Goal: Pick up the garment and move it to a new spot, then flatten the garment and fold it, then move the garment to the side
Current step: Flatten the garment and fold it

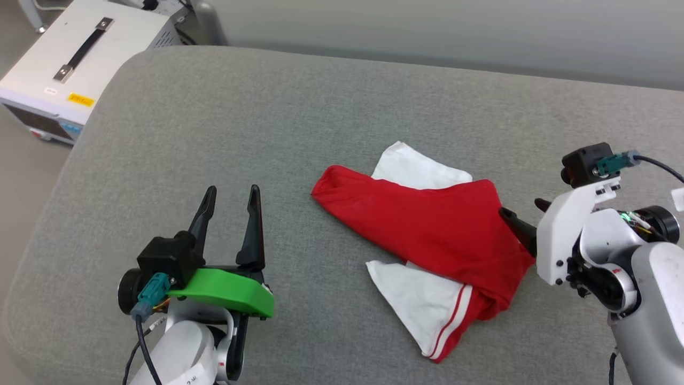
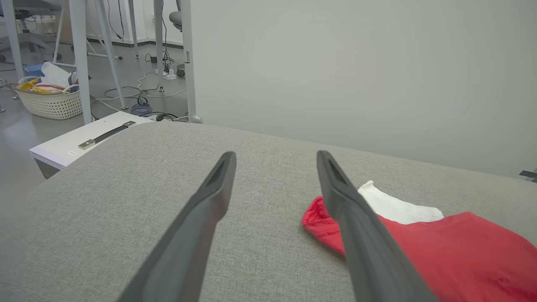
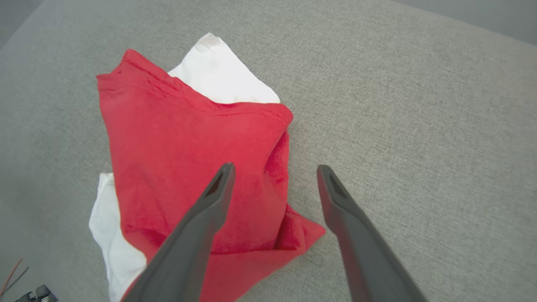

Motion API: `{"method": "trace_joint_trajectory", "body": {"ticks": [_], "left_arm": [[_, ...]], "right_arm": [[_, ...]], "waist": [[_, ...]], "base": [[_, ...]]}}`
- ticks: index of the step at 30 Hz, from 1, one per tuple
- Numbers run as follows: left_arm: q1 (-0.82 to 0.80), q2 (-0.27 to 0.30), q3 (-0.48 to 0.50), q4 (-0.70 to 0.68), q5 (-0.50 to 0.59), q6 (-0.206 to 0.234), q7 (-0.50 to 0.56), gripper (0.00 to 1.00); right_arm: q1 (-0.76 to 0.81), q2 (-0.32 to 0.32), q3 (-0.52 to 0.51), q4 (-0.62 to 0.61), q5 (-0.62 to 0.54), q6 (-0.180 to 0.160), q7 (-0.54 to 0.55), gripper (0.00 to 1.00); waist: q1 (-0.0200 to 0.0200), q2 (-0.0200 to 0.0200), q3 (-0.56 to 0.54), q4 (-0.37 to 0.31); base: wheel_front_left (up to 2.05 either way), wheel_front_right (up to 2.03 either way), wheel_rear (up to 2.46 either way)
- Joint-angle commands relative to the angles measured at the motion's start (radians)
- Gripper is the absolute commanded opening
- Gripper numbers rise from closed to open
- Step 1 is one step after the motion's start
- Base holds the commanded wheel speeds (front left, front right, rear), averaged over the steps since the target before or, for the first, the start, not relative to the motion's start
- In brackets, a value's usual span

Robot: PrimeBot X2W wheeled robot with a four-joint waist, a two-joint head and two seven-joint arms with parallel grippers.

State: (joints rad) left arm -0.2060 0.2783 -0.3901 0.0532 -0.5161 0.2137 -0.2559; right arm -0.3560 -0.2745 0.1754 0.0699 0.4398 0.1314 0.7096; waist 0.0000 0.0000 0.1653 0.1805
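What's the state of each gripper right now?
Left gripper: open, empty, over the grey fabric cushion.
Right gripper: open, above the edge of the red soft-fabric T-shirt with white sleeves, not gripping it.

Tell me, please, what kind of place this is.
Probably a robotics lab: a white instrument case beside the grey padded surface, loose cables on the floor, and a basket of clothes near metal table legs.

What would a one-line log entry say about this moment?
garment: crumpled on grey cushion, not held | left gripper: open, apart from garment | right gripper: open, above garment's edge | stage: pick-up not yet done
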Motion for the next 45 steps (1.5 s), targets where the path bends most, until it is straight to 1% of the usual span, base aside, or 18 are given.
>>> {"method": "trace_joint_trajectory", "body": {"ticks": [1,3,4,8,12,13,14,15,20,24,28,30,33,36,39,43,45], "left_arm": [[-0.017,-0.01,0.006,0.002,0.019,-0.012,-0.005,1.0],[-0.017,-0.023,0.017,0.007,0.027,-0.024,-0.005,1.0],[-0.019,-0.036,0.027,0.011,0.037,-0.036,-0.006,1.0],[-0.02,-0.062,0.046,0.024,0.056,-0.06,-0.006,1.0],[-0.017,-0.083,0.065,0.034,0.076,-0.077,-0.006,1.0],[-0.015,-0.089,0.07,0.036,0.081,-0.081,-0.006,1.0],[-0.014,-0.092,0.074,0.039,0.084,-0.085,-0.006,1.0],[-0.013,-0.094,0.079,0.041,0.087,-0.088,-0.006,1.0],[0.001,-0.103,0.101,0.052,0.106,-0.101,-0.006,1.0],[0.009,-0.102,0.109,0.062,0.116,-0.107,-0.006,1.0],[0.02,-0.097,0.113,0.07,0.122,-0.109,-0.006,1.0],[0.026,-0.092,0.113,0.075,0.123,-0.109,-0.006,1.0],[0.037,-0.087,0.112,0.078,0.123,-0.106,-0.003,1.0],[0.048,-0.08,0.11,0.079,0.122,-0.104,0.004,1.0],[0.059,-0.074,0.109,0.078,0.12,-0.101,0.014,1.0],[0.071,-0.067,0.106,0.076,0.117,-0.098,0.027,1.0],[0.078,-0.064,0.104,0.076,0.115,-0.096,0.032,1.0]], "right_arm": [[-0.034,-0.014,0.02,0.017,0.012,-0.001,0.021,1.0],[-0.075,-0.028,0.053,0.051,0.029,-0.001,0.054,1.0],[-0.113,-0.042,0.085,0.09,0.04,-0.001,0.078,1.0],[-0.176,-0.064,0.146,0.176,0.047,-0.001,0.109,1.0],[-0.208,-0.054,0.178,0.257,0.071,-0.001,0.133,1.0],[-0.215,-0.053,0.184,0.271,0.075,-0.001,0.136,0.43],[-0.22,-0.052,0.189,0.278,0.08,-0.001,0.135,0.17],[-0.224,-0.051,0.191,0.283,0.086,-0.001,0.131,0.0],[-0.255,-0.057,0.179,0.273,0.103,-0.001,0.069,0.0],[-0.251,-0.062,0.12,0.25,0.112,-0.001,0.011,0.0],[-0.2,-0.064,0.014,0.216,0.1,-0.001,-0.042,0.0],[-0.149,-0.061,-0.052,0.195,0.083,-0.001,-0.06,0.0],[-0.043,-0.039,-0.166,0.146,0.054,-0.001,-0.077,0.0],[0.074,0.002,-0.273,0.086,0.023,-0.001,-0.085,0.0],[0.207,0.065,-0.369,0.013,-0.018,-0.001,-0.08,0.0],[0.369,0.159,-0.455,-0.066,-0.057,-0.001,-0.056,0.0],[0.438,0.189,-0.478,-0.088,-0.068,-0.001,-0.046,0.0]], "waist": [[0.0,0.0,0.049,0.06],[0.0,0.0,0.056,0.073],[0.0,0.0,0.064,0.083],[0.0,0.0,0.072,0.093],[0.0,0.0,0.073,0.093],[0.0,0.0,0.073,0.092],[0.0,0.0,0.073,0.091],[0.0,0.0,0.072,0.088],[0.0,0.0,0.059,0.063],[0.0,0.0,0.039,0.035],[0.0,0.0,0.016,0.001],[0.0,0.0,0.005,-0.015],[0.0,0.0,-0.011,-0.04],[0.0,0.0,-0.022,-0.061],[0.0,0.0,-0.028,-0.08],[0.0,0.0,-0.032,-0.098],[0.0,0.0,-0.035,-0.105]], "base": [[0.0,0.0,0.0],[0.0,0.0,0.0],[0.0,0.0,0.0],[0.0,0.0,0.0],[0.0,0.0,0.0],[0.0,0.0,0.0],[0.0,0.0,0.0],[0.0,0.0,0.0],[0.0,0.0,0.0],[0.0,0.0,0.0],[0.0,0.0,0.0],[0.0,0.0,0.0],[0.0,0.0,0.0],[0.0,0.0,0.0],[0.0,0.0,0.0],[0.0,0.0,0.0],[0.0,0.0,0.0]]}}
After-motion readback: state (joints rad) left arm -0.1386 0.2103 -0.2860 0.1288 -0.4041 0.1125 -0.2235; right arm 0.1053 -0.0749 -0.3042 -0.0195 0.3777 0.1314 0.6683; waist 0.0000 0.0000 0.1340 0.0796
